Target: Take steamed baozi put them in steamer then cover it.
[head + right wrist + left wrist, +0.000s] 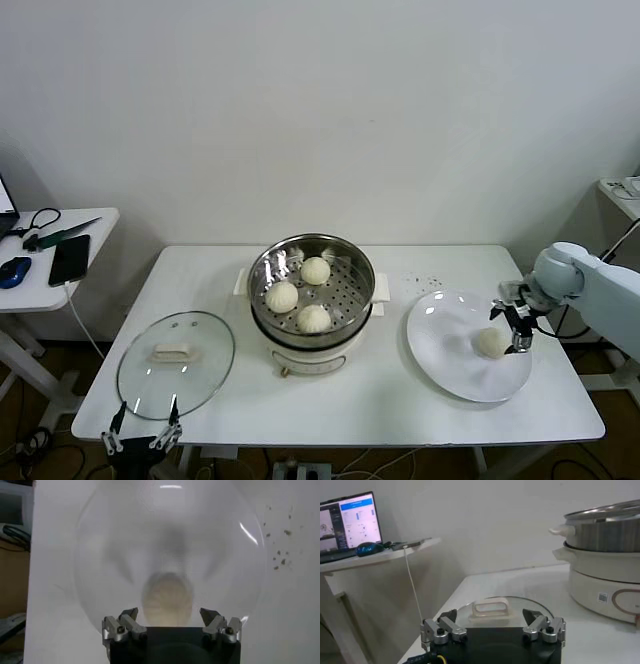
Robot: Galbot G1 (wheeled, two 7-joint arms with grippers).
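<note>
- The right gripper hangs above the flat white round plate at the 3 o'clock end of the white table, jaws spread wide and holding nothing.
- The last loose steamed baozi, a smooth cream-white dough bun, sits on the plate just beside the jaws, toward 8 o'clock from them in the head view; in the right wrist view the same bun lies centred between the two fingertips and slightly ahead of them.
- The bun is a round dome with no long axis, so by my reading the grasp turns only on lowering the jaws to straddle it; no twist of the wrist looks necessary.
- Three more cream-white buns already rest on the perforated tray inside the round shiny stainless-steel steamer, which stands at table centre, at 9 o'clock from the plate.
- The right arm is plainly the nearer one to the remaining bun; the steamer lies between the two arms.
- The left gripper waits at the table's 7 o'clock edge, jaws spread and empty, its fingertips close to the near rim of the round clear glass cover.
- The cover lies flat on the table, off the steamer, its white rectangular handle straight ahead of the left jaws and running crosswise to them.
- Judged from this, one bun and the covering remain.
</note>
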